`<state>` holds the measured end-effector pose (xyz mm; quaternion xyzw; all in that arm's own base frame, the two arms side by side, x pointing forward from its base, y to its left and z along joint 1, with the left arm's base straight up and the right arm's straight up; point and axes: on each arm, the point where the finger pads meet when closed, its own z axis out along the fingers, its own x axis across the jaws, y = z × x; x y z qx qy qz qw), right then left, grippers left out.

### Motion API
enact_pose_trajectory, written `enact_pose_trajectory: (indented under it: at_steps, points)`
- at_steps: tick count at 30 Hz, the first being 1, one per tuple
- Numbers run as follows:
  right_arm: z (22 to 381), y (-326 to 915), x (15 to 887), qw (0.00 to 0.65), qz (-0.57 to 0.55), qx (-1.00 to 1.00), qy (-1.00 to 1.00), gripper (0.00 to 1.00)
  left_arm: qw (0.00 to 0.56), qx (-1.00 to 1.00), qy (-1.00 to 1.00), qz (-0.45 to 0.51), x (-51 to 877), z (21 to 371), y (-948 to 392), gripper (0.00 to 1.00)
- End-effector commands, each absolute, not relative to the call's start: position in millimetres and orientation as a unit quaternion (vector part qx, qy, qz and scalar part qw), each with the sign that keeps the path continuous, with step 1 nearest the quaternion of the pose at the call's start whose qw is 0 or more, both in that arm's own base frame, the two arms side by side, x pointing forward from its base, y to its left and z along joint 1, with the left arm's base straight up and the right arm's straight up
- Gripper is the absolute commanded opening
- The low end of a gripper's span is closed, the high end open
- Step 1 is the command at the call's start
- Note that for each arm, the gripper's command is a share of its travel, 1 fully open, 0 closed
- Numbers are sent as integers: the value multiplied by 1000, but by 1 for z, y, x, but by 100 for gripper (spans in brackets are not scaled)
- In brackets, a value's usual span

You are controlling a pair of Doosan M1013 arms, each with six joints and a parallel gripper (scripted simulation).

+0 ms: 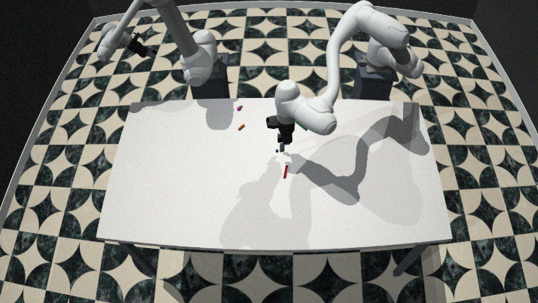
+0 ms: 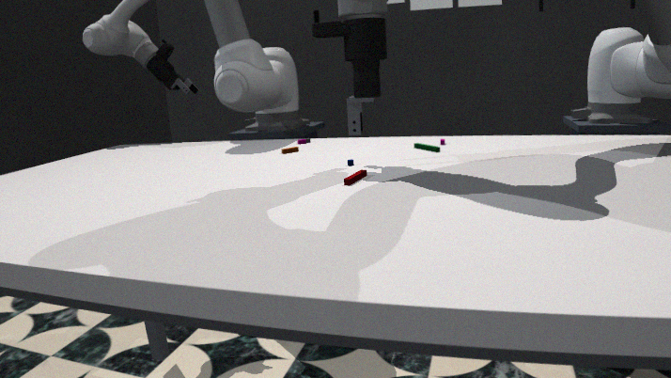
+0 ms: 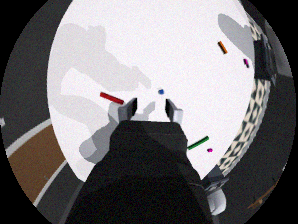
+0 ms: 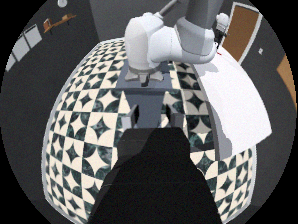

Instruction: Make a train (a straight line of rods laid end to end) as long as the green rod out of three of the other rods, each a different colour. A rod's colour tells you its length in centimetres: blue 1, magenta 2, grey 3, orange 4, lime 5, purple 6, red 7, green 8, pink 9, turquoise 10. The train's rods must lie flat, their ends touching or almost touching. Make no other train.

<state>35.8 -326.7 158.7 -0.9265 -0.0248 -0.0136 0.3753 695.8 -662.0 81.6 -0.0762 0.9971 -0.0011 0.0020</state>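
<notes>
The green rod [image 1: 302, 126] [image 2: 427, 148] [image 3: 198, 143] lies flat, partly behind the left arm in the top view. A blue rod [image 1: 276, 151] [image 2: 351, 163] [image 3: 160, 92] and a red rod [image 1: 285, 172] [image 2: 355, 178] [image 3: 111, 98] lie apart near the middle. An orange rod [image 1: 241, 127] [image 2: 289, 150] [image 3: 222, 47] lies near a magenta rod [image 1: 239, 108] [image 2: 302, 141] [image 3: 246, 63], whose dark end is unclear. Another magenta rod [image 2: 443, 141] [image 3: 210, 150] lies by the green one. My left gripper [image 1: 282, 147] [image 3: 151, 103] is open, above the table near the blue rod. My right gripper [image 1: 152, 53] [image 2: 191, 87] [image 4: 152, 110] is open, off the table.
The white table [image 1: 169, 196] [image 2: 470, 263] [image 4: 237, 100] carries the rods and broad arm shadows. The left arm [image 1: 333, 71] reaches over its back half. The right arm [image 1: 177, 30] stands behind the back edge, its gripper over the floor [image 1: 154, 88].
</notes>
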Motion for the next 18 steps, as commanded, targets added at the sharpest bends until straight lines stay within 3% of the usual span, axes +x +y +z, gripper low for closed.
enact_pose_trajectory:
  at_steps: [1, 18]
  points:
    - [159, -323, 33, 383, -10, -924, -24, 100, -1, 7, 1000, 0, 692, 84, -669, 100]
    - [159, -323, 33, 383, -10, -924, -24, 100, -1, 274, 962, -1, 682, 86, -679, 100]
